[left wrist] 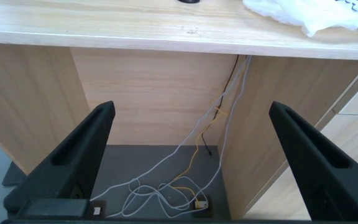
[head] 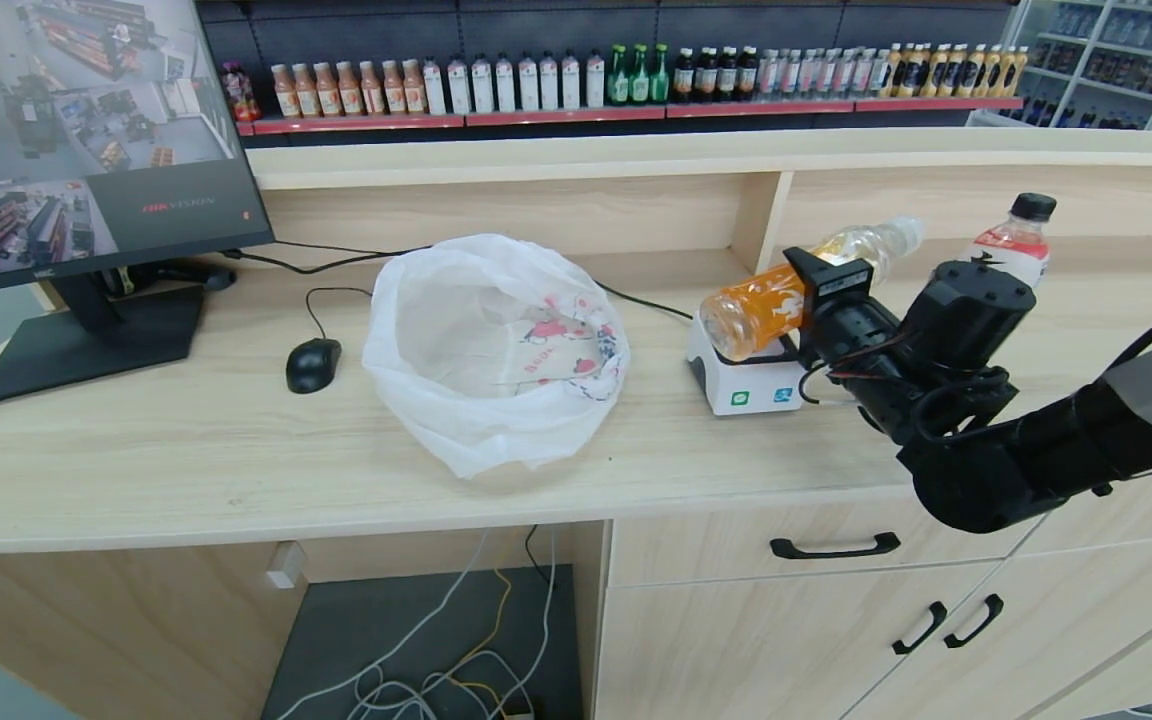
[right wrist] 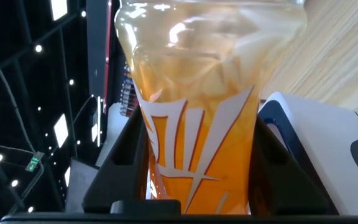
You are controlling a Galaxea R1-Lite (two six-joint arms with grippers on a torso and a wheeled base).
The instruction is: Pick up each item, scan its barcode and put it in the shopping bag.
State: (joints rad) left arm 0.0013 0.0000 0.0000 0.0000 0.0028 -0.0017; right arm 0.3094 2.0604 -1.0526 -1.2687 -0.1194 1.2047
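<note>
Shop checkout, light wood counter (head: 186, 450); back shelf lined with a long row of bottles (head: 636, 80). One monitor (head: 86, 120) showing camera feeds, one black mouse (head: 313, 365). One white shopping bag (head: 496, 350) standing open mid-counter, red and blue print on it, not legible. One white scanner (head: 741, 385) just right of the bag, two small stickers on its front, green and blue.

Two drinks bottles:
- Orange bottle (head: 761, 305) held sideways just over the scanner, clamped in the right gripper (head: 808, 300); contact with the scanner unclear.
- Black-capped bottle (head: 1014, 245), red-and-white label, upright behind the arm.

Right wrist view: fingers (right wrist: 126, 155) pressed on both sides of an orange label with white strokes.

Left wrist view: left gripper (left wrist: 191, 112) spread wide, holding nothing, in front of the counter, facing loose cables (left wrist: 185, 180).
</note>
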